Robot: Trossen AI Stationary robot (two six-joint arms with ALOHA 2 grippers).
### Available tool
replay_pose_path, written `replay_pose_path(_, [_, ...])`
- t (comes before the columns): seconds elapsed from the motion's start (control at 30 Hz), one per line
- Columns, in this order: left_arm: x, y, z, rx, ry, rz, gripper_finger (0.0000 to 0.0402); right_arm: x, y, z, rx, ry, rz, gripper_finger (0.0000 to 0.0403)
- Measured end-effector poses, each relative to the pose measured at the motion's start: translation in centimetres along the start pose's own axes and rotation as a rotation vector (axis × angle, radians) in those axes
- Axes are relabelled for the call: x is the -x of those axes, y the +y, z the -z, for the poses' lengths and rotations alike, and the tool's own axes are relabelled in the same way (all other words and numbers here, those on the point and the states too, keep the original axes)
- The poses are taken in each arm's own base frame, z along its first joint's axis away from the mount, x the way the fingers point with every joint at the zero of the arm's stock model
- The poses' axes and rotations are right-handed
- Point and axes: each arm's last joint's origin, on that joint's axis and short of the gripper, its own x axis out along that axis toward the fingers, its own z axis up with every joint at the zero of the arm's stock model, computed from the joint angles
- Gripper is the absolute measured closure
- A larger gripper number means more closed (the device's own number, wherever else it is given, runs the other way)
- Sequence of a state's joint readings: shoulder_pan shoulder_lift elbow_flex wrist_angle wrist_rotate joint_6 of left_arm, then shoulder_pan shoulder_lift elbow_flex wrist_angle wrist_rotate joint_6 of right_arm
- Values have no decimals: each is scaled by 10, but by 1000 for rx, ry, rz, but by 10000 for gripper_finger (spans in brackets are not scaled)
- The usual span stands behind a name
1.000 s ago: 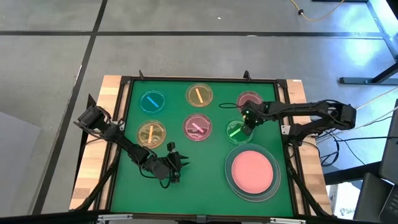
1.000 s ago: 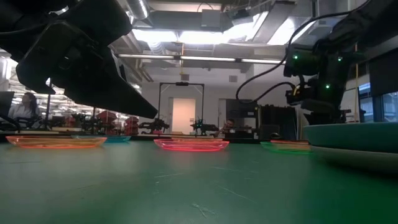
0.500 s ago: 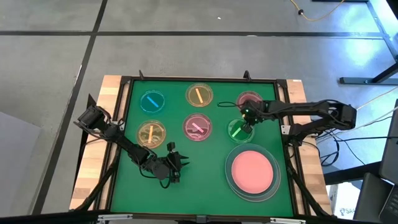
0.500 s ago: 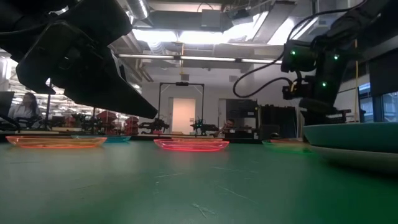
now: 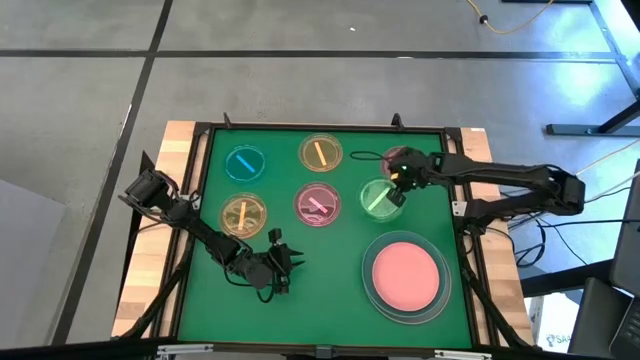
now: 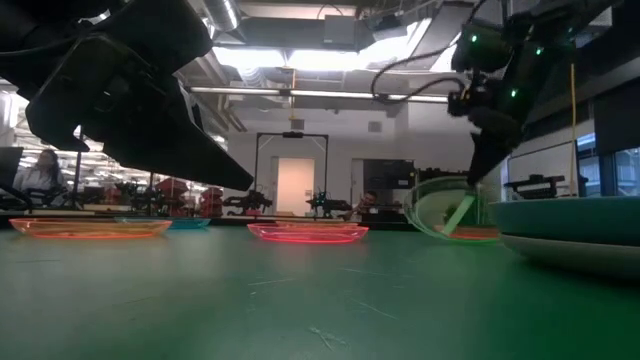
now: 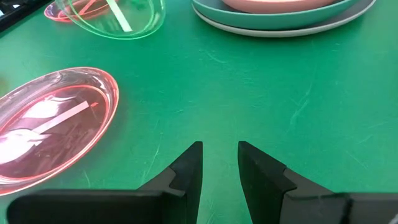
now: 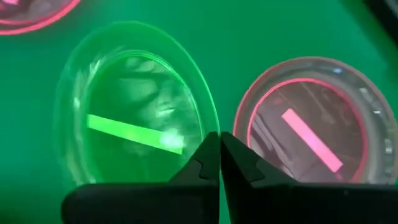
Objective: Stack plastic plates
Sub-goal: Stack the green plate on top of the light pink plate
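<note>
Above the green mat, right gripper (image 5: 397, 183) pinches the tilted, unlettered green plate (image 5: 378, 197).

The right gripper (image 5: 398, 180) is at the upper right of the high view, fingers closed. The left gripper (image 5: 280, 262) rests at lower centre, fingers slightly apart.

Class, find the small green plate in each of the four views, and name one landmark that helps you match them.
High view: green plate, right of centre, at the right gripper.
Low view: right of centre, tilted, one edge lifted.
Left wrist view: top edge.
Right wrist view: centre-left, pinched at its rim.
Shared landmark: the pink plate with a bar beside it.
</note>
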State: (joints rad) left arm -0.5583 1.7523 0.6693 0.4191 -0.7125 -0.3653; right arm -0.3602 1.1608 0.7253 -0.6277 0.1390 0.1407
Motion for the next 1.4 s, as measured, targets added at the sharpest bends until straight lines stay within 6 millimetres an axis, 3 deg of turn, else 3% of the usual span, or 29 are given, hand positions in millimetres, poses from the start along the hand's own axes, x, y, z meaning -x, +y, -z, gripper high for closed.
replay_pose_path(0.27, [0, 0, 0, 0, 0, 0, 306, 37, -1, -7, -9, -93, -129, 402])
replay_pose_path(0.5, [0, 0, 0, 0, 0, 0, 306, 58, 4, 1, 14, -114, -313, 402])
replay_pose_path(1.17, [0, 0, 0, 19, -2, -3, 306, 91, 89, 44, 275, -64, -550, 402])
replay_pose_path(1.4, [0, 0, 0, 18, -2, -3, 306, 84, 104, 76, 272, 33, -546, 402])
